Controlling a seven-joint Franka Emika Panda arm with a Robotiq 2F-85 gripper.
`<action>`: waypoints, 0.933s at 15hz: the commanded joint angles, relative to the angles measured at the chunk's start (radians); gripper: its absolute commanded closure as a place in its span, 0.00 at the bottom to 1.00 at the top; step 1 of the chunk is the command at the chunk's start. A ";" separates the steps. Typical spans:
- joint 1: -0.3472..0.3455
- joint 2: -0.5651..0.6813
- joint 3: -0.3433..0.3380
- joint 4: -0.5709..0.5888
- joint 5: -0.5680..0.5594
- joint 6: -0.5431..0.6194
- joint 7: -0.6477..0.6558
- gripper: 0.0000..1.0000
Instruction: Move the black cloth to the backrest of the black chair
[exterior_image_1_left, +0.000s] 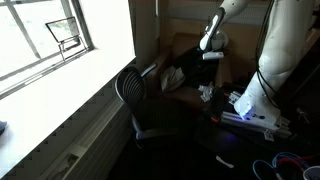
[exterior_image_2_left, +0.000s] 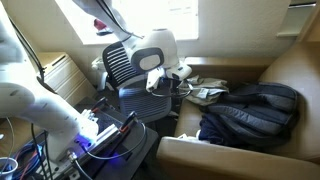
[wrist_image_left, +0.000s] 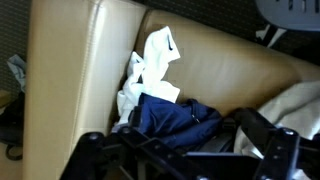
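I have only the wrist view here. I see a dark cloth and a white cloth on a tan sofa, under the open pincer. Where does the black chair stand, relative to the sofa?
Observer: The black chair stands in front of the sofa, near the wall under the window.
Operator: Thank you. Is the dark cloth the only dark thing on that sofa?
Observer: No. A large black bag, which looks like a backpack, lies farther along the seat, away from the chair.
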 joint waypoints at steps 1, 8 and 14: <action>-0.147 0.133 0.177 0.085 0.270 0.176 -0.075 0.00; -0.280 0.510 0.286 0.437 0.418 0.475 0.042 0.00; -0.182 0.587 0.167 0.535 0.478 0.436 0.102 0.00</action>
